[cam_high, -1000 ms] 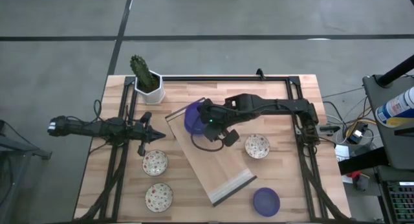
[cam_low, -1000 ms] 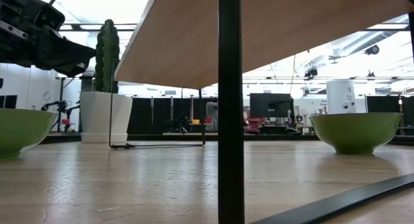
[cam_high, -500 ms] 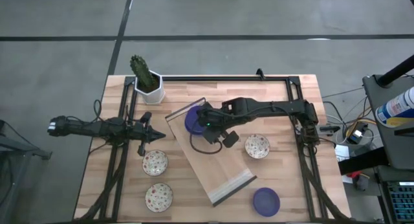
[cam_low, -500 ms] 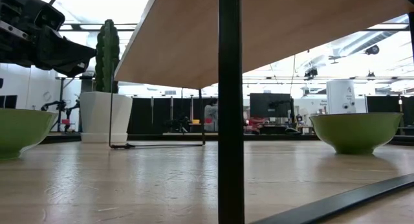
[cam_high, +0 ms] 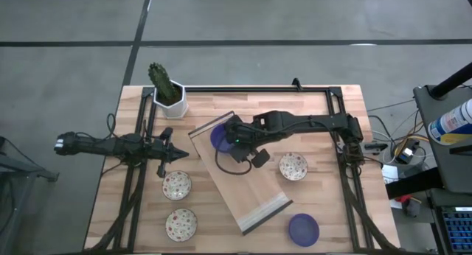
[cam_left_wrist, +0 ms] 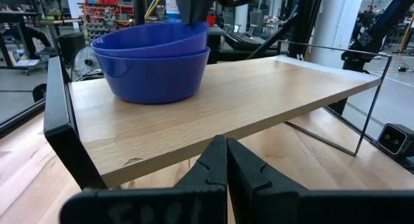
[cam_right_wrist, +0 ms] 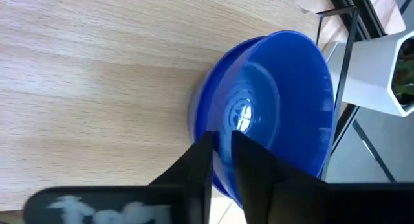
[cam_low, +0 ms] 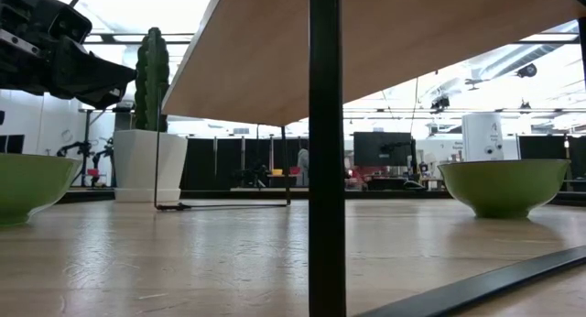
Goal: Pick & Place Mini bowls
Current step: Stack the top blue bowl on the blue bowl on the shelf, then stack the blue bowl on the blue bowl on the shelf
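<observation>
Two cobalt blue mini bowls [cam_high: 219, 137] sit stacked, one inside the other, on a raised wooden shelf [cam_high: 236, 183]; the left wrist view shows the stack [cam_left_wrist: 152, 62] standing on its base. My right gripper [cam_high: 234, 140] is at the stack's rim, shut on the upper bowl. A third blue bowl [cam_high: 303, 228] rests on the table near the right front. Three white floral bowls [cam_high: 177, 184] [cam_high: 181, 223] [cam_high: 293, 166] rest on the table. My left gripper [cam_high: 167, 153] waits shut, left of the shelf. My right gripper [cam_right_wrist: 221, 143] pinches the upper blue bowl's wall at its rim [cam_right_wrist: 224, 128], one finger inside the bowl and one outside. The fingers come slanting down from the table's right. The bowl sits tipped, partly in the lower blue bowl [cam_left_wrist: 155, 78] on the shelf.
A white hexagonal pot with a cactus [cam_high: 168, 93] stands at the table's far left. A black frame [cam_high: 258, 88] runs round the work area, and thin wire legs [cam_left_wrist: 372, 101] carry the shelf. In the low view the shelf's underside [cam_low: 385, 42] hangs overhead.
My right gripper has gone down toward the shelf with the blue bowl. The bowl, tipped and higher a second ago, now sits lower but still tipped, resting on the other blue bowl. The left arm has kept still.
</observation>
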{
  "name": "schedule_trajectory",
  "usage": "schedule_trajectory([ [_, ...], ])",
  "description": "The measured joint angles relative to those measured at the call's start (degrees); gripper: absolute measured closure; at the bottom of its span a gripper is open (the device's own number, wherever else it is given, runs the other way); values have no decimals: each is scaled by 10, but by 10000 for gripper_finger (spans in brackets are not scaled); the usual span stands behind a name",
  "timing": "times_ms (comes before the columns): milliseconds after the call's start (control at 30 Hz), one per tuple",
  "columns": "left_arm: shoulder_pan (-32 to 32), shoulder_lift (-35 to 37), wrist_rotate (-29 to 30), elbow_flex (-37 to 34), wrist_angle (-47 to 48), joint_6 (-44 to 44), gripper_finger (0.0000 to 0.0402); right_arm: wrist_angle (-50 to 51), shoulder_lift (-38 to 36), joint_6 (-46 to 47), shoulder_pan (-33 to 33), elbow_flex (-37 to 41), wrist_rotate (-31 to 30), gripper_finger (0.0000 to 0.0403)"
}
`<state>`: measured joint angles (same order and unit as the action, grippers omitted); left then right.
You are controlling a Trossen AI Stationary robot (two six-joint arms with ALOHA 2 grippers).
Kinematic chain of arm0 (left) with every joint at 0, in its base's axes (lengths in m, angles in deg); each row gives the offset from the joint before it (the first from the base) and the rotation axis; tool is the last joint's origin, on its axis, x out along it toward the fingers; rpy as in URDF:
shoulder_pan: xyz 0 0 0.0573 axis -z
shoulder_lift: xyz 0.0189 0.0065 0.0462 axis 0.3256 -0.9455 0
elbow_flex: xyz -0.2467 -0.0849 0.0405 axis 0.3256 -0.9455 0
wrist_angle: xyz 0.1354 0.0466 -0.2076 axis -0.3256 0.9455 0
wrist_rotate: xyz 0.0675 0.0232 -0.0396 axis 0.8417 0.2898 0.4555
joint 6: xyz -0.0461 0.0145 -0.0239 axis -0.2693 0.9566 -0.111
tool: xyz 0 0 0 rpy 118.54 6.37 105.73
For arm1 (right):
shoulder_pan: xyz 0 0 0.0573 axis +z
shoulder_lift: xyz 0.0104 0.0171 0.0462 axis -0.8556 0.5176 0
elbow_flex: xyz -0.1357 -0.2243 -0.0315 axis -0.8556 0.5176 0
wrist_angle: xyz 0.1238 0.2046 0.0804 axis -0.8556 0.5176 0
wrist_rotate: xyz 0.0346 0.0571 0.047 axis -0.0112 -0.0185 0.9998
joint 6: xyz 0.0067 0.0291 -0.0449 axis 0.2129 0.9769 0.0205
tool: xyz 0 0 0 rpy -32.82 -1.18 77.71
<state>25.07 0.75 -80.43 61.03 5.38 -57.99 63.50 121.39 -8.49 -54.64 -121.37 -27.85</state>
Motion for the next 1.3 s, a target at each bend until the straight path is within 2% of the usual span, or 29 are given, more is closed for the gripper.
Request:
schedule_trajectory([
  [200, 0, 0, 0, 0, 0, 0, 402, 1, 0, 1, 1, -10, 0, 306],
  [400, 0, 0, 0, 0, 0, 0, 402, -2, -16, 34, 3, -28, -2, 292],
  [600, 0, 0, 0, 0, 0, 0, 402, 46, -30, 143, 14, -32, 0, 301],
  [1000, 0, 0, 0, 0, 0, 0, 402, 105, -49, 198, 74, -32, 1, 323],
  [1300, 0, 0, 0, 0, 0, 0, 402, 180, -64, 307, 121, -32, 1, 335],
])
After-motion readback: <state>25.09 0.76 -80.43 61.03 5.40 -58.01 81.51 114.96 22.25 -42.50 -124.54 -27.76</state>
